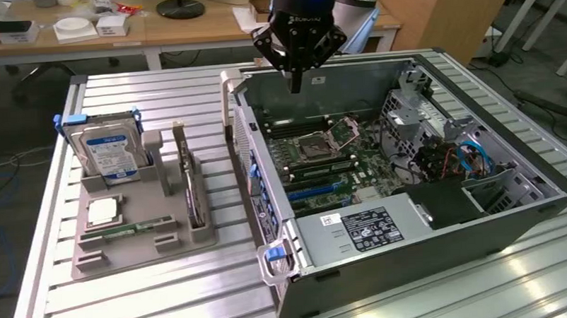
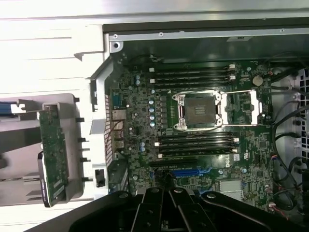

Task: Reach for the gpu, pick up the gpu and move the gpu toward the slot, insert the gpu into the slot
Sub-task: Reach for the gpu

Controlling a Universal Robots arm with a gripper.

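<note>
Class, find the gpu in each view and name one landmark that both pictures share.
Exterior view: the gpu stands on edge in the grey holder, at that view's left of the computer case.
Wrist view: the gpu sits in that holder, outside the case wall.
Shared landmark: the CPU socket inside the case.

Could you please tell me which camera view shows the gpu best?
The wrist view: the gpu stands on edge in the gray holder, whole and unobstructed. The wrist view shows its green board side obliquely.
</note>
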